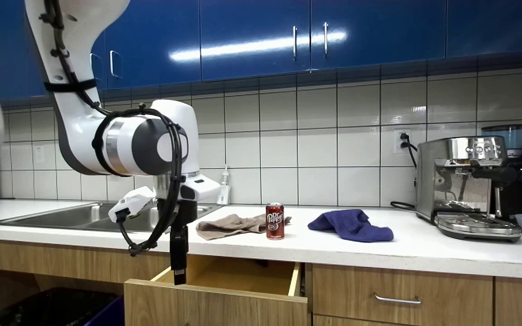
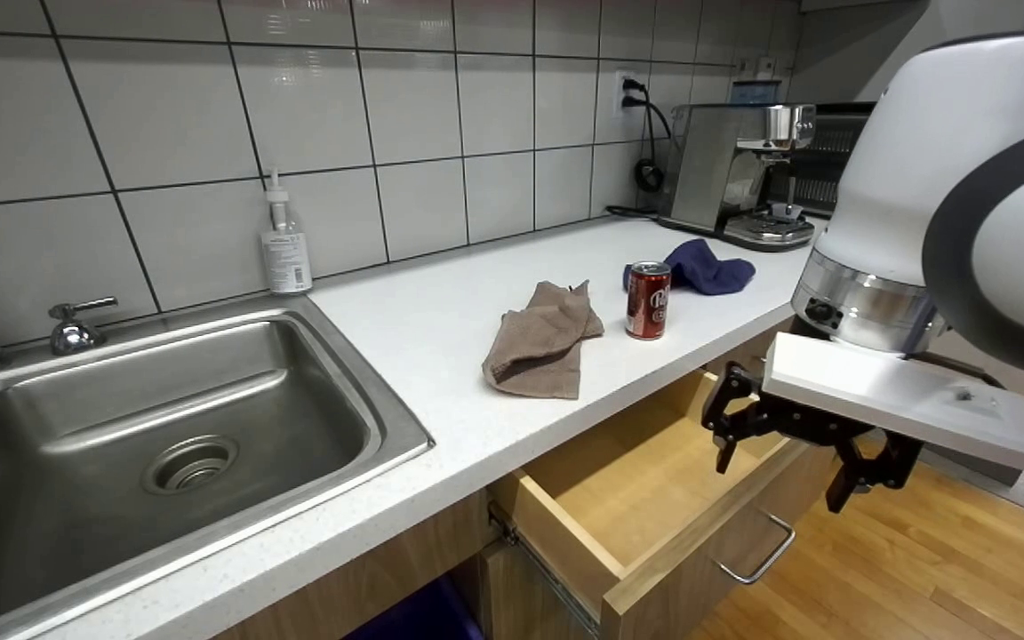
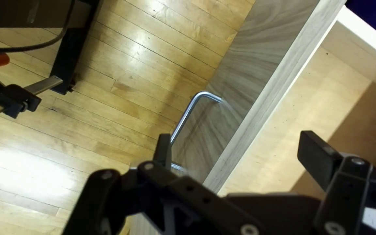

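The drawer (image 2: 636, 471) is a wooden box drawn out from under the white bench (image 2: 414, 342), jutting forward in both exterior views and seen from above in the wrist view. The broad bottom board (image 3: 273, 153) is smooth and honey-yellow, crossed in the wrist view by a darker band of shadow. The front panel (image 3: 256, 58) is a woodgrain board with long, curving streaks; it looks warm brown in both exterior views and greyer in the wrist view, with a paler strip along its top edge. The side walls (image 2: 548, 524) are plain light wood, and in an exterior view a metal runner (image 2: 554, 582) shows along the outside of one.

The black claw (image 3: 239, 152) hangs over the front panel with its jaws spread wide: in the wrist view one finger appears over the drawer's inside and the other outside, by the handle (image 3: 184, 119), with the panel's top edge passing between. Whether either finger touches the wood, I cannot tell.

On the bench above lie a crumpled brown cloth (image 2: 543, 342) and a rumpled purple cloth (image 2: 712, 267), with a red Dr Pepper can (image 2: 648, 302) standing upright just beside the brown one. Shiny and slim, the silver handle bends at its corners and is partly hidden behind a finger in the wrist view. Smallest are a few dark specks (image 3: 327, 53) inside.
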Controlling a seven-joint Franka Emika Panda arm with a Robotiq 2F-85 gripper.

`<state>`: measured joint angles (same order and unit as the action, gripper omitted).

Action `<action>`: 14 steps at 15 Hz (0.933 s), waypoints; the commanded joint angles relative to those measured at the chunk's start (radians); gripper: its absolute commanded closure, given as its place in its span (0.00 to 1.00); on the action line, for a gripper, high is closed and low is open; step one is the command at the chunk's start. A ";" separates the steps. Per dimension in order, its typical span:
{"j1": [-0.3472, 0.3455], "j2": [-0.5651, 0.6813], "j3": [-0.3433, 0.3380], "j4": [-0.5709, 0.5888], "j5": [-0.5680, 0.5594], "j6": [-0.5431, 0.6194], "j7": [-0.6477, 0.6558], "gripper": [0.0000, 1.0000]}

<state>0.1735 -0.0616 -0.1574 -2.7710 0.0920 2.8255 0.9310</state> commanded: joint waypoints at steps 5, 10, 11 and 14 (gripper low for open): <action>-0.151 -0.100 0.080 -0.010 -0.011 -0.092 -0.123 0.00; -0.206 -0.163 0.071 -0.010 0.012 -0.150 -0.206 0.00; -0.210 -0.179 0.068 -0.010 0.024 -0.165 -0.236 0.00; -0.241 -0.211 0.076 -0.009 0.016 -0.201 -0.254 0.00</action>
<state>-0.0223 -0.2060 -0.1050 -2.7710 0.0927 2.6887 0.7204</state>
